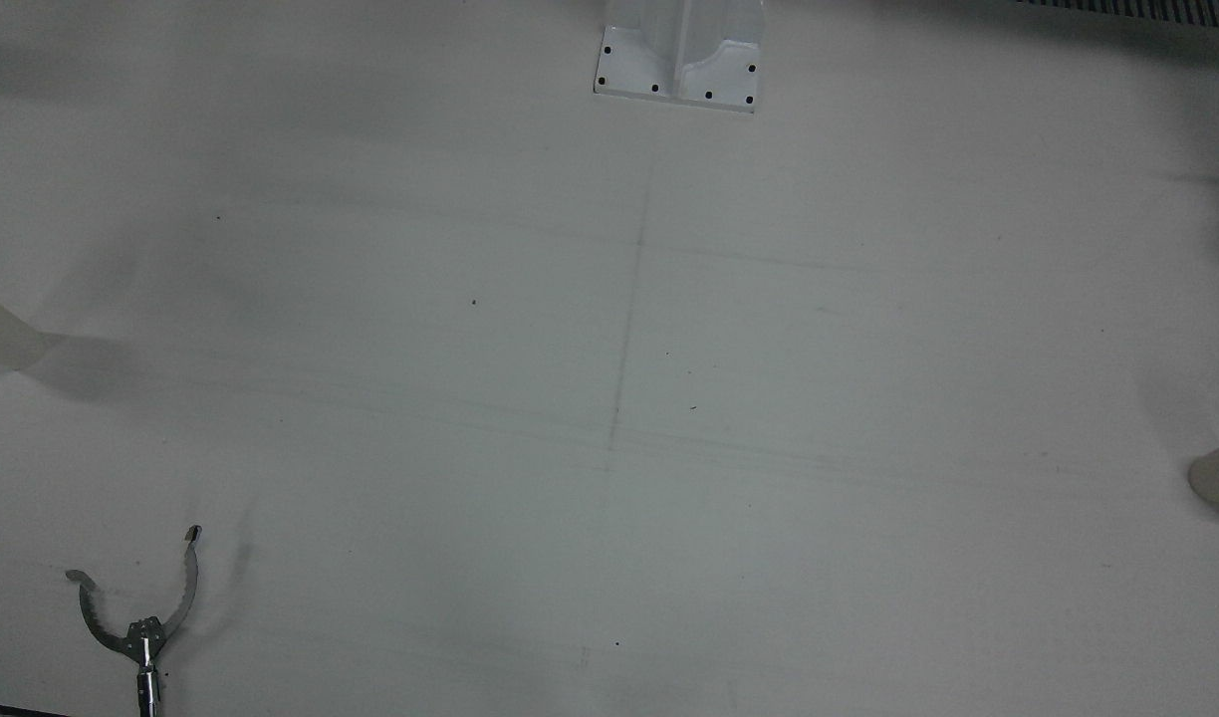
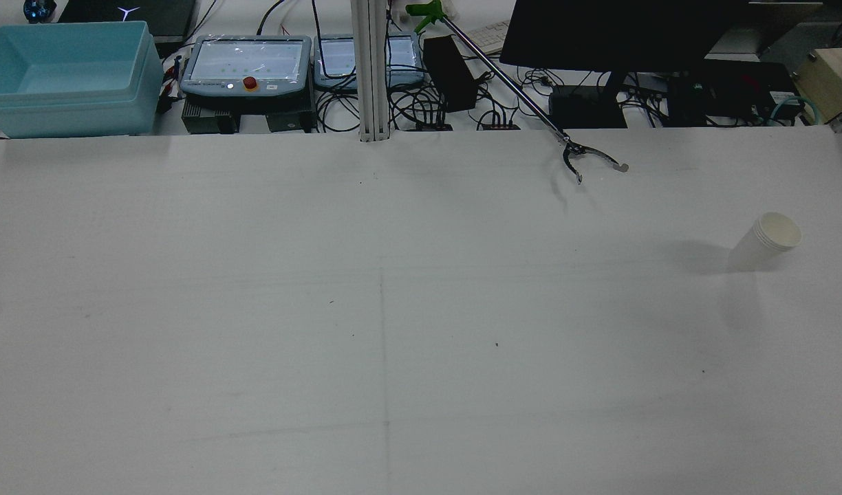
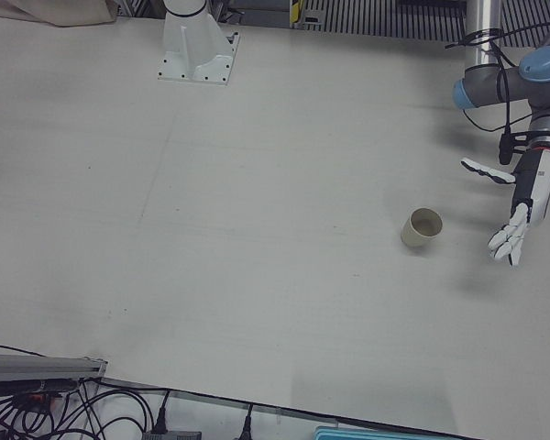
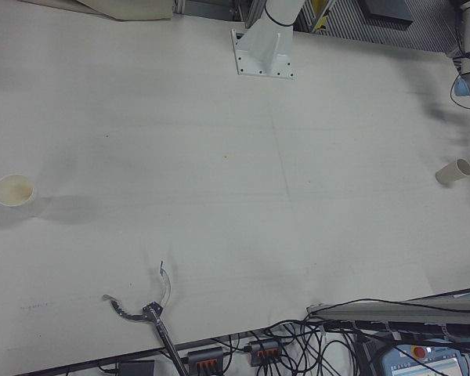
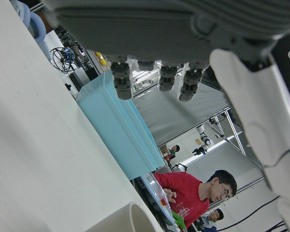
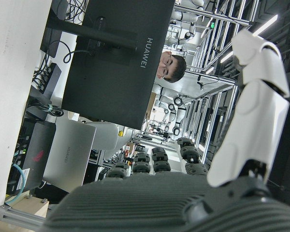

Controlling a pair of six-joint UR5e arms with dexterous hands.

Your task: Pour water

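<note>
Two paper cups stand upright on the white table [image 2: 421, 344], well apart, one near each side edge. The left cup [image 3: 423, 227] is on the robot's left half; it looks empty in the left-front view, and its rim shows at the bottom of the left hand view. The right cup [image 2: 765, 240], which looks like a stack of nested cups in the rear view, is on the robot's right half, and its inside is bare in the right-front view.

The left hand [image 3: 513, 215] hangs just beside the left cup, on its outer side, clear of it, fingers [image 3: 506, 243] spread and pointing almost level, holding nothing. The right hand [image 6: 193, 193] shows only in its own camera, fingers extended with nothing between them; its place over the table cannot be told.

A grabber tool [image 2: 589, 159] lies at the far edge, right of centre, claws apart. Beyond the edge are a blue bin [image 2: 67, 75] at far left, two pendants [image 2: 245, 65] and a dark monitor [image 2: 627, 34].
</note>
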